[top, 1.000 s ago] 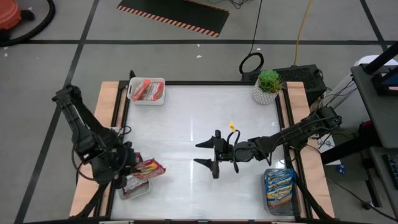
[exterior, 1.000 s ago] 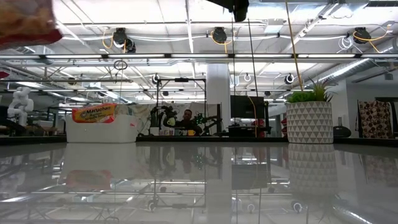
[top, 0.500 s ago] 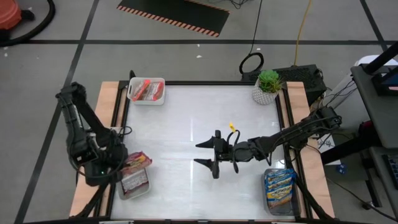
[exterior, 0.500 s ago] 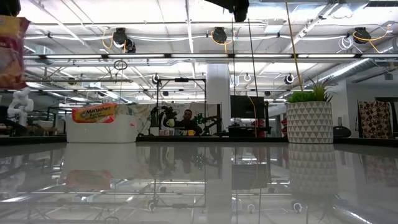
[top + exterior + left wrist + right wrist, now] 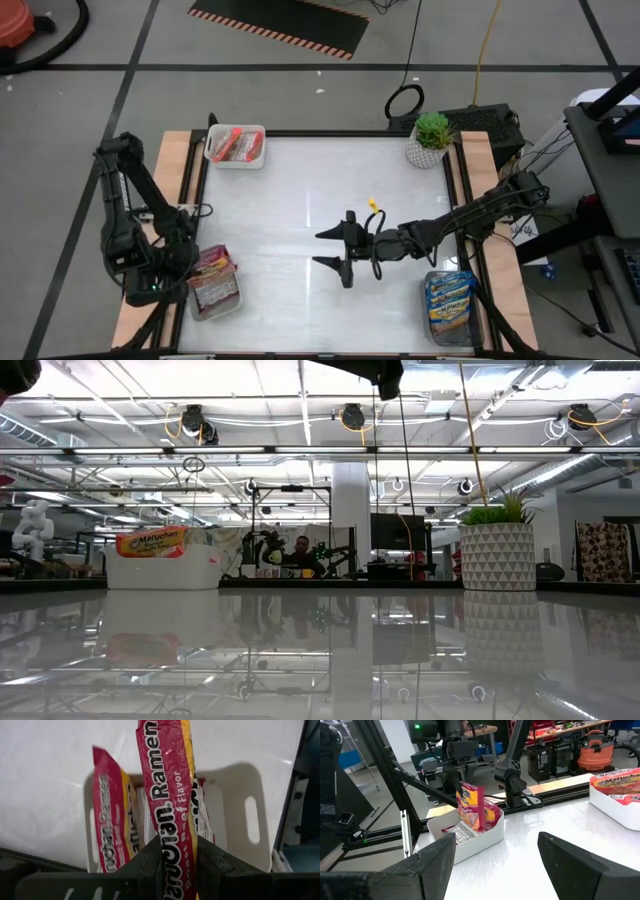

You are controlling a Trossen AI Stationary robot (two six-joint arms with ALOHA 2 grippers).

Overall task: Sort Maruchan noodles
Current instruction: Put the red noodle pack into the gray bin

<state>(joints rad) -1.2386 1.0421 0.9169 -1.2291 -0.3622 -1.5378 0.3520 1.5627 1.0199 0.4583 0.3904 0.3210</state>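
Fingers (image 5: 215, 862) of the left gripper (image 5: 172, 857) pinch a dark red Maruchan packet (image 5: 170, 795) between them, its length running up the frame centre over a white bin (image 5: 252, 815) that already holds other dark red packets (image 5: 110, 815). From above, the left arm folds at the lower left of the frame, wrist over that bin (image 5: 236, 300). At centre, the right gripper (image 5: 338, 248) hovers over the bare bench (image 5: 290, 200), fingers spread wide and empty. Orange-red packets (image 5: 236, 145) fill the upper-left bin, blue packets (image 5: 450, 298) the lower-right one.
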